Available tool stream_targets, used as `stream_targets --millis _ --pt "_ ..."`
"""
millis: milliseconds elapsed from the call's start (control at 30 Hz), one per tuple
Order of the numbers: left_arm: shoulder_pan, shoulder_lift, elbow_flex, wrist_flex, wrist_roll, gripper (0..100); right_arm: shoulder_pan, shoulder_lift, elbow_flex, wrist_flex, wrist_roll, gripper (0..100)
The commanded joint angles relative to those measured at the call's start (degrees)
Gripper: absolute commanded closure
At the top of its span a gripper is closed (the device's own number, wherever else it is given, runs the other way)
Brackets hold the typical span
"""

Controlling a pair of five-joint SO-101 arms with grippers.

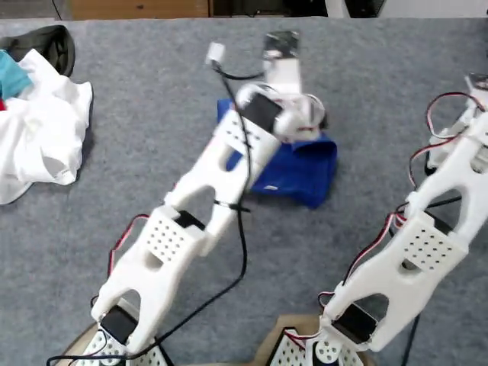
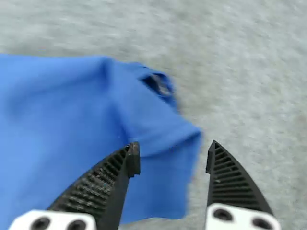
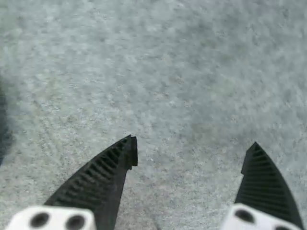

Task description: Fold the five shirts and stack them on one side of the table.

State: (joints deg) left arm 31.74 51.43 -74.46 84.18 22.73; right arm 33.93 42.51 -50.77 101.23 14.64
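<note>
The left hand (image 2: 173, 144) gapes empty over a corner of the blue shirt (image 2: 62, 124), the right hand (image 3: 192, 152) is released above the worktop (image 3: 168, 62); a shallow pinch could snag one layer, undoing the fold.

We note: plain blue shirt (image 1: 305, 169); white shirt (image 1: 46, 130); teal shirt (image 1: 11, 76); dark olive shirt (image 1: 55, 42); bench (image 1: 137, 175) grey, speckled; arms (image 1: 221, 171) white; cable (image 1: 244, 252) black; fingers (image 2: 111, 186) black, ribbed.
</note>
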Motion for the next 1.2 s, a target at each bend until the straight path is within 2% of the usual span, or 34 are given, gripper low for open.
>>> stream_targets --millis 0,100,200,300,433,567,733,967,1167 --pt "-5.36 -1.19 -6.07 6.95 -1.05 77 -6.46 -3.82 1.45 1.05 3.52 64.5" --pt "-9.58 -1.19 -10.37 13.80 -1.85 76 -13.49 -7.16 5.32 1.05 8.62 64.5" --pt "-11.43 -1.27 -9.85 17.05 -12.57 77 -20.26 -12.35 10.15 1.05 14.15 64.5" --pt "-14.33 -4.70 -6.42 17.05 -13.10 78 -25.63 -18.51 13.93 0.97 17.85 64.5" --pt "-16.88 -10.95 5.36 16.97 -13.10 78 -30.55 -23.96 14.73 0.70 20.66 64.5" --pt "-18.81 -16.66 18.11 16.97 -13.01 79 -36.00 -24.48 14.81 0.44 20.40 64.5" --pt "-21.54 -25.71 32.79 16.88 -13.45 79 -41.01 -24.31 15.25 -1.32 15.56 64.5" --pt "-24.44 -40.22 51.08 16.53 -14.68 79 -41.36 -15.60 17.80 -5.89 10.11 64.5" --pt "-27.43 -46.99 59.34 16.53 -17.41 79 -41.63 -8.57 17.89 -9.49 8.35 64.5"
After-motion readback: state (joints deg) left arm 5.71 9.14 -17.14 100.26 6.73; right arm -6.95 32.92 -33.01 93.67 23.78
